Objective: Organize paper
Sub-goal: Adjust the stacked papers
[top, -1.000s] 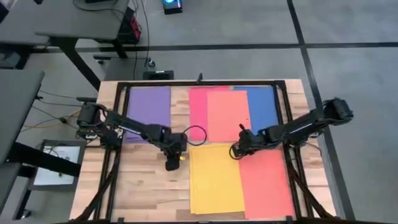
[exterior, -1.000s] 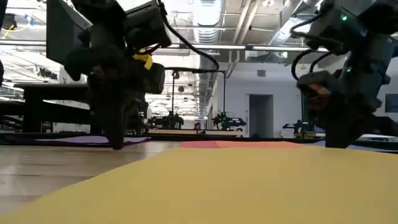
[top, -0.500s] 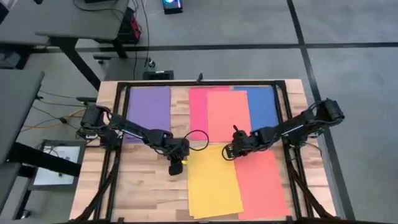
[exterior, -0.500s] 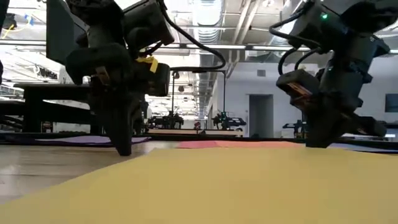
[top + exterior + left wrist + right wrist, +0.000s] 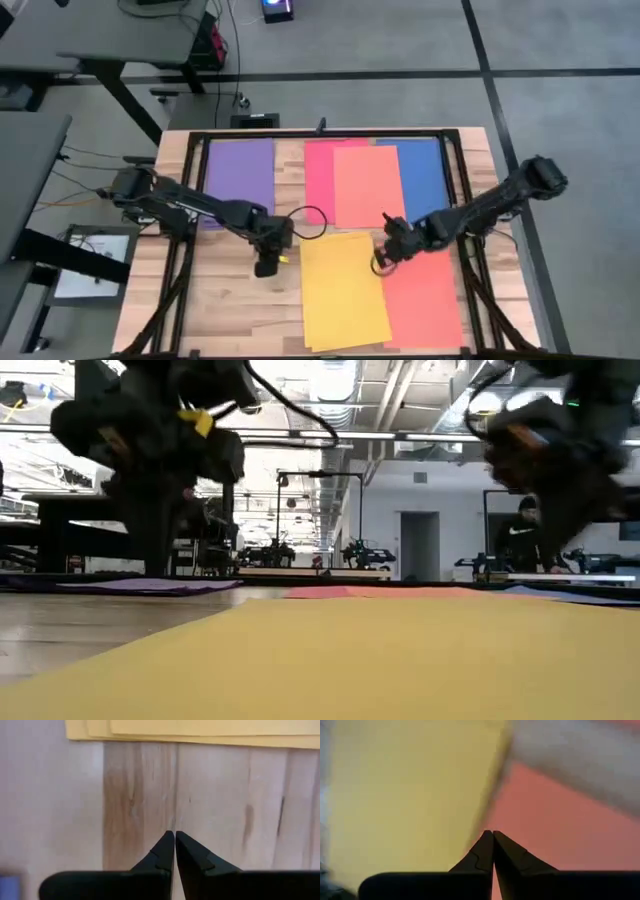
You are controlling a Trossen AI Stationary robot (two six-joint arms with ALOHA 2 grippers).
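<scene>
Yellow paper [image 5: 342,288] lies at the surface's [image 5: 225,300] near edge, the left end effector [image 5: 264,266] pinched closed on nothing just beside it, the right end effector [image 5: 381,263] likewise closed at its border with the red sheet [image 5: 424,298].

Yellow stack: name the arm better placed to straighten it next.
Probably right: the right gripper hovers at the yellow stack's edge beside the orange-red sheets; the left gripper sits over bare table.

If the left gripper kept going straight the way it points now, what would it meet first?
Probably the bare wooden table: the left gripper, fingers shut, points down at wood just short of the yellow paper. How steeply it tilts is unclear, so a shallower line would reach the yellow stack's edge.
</scene>
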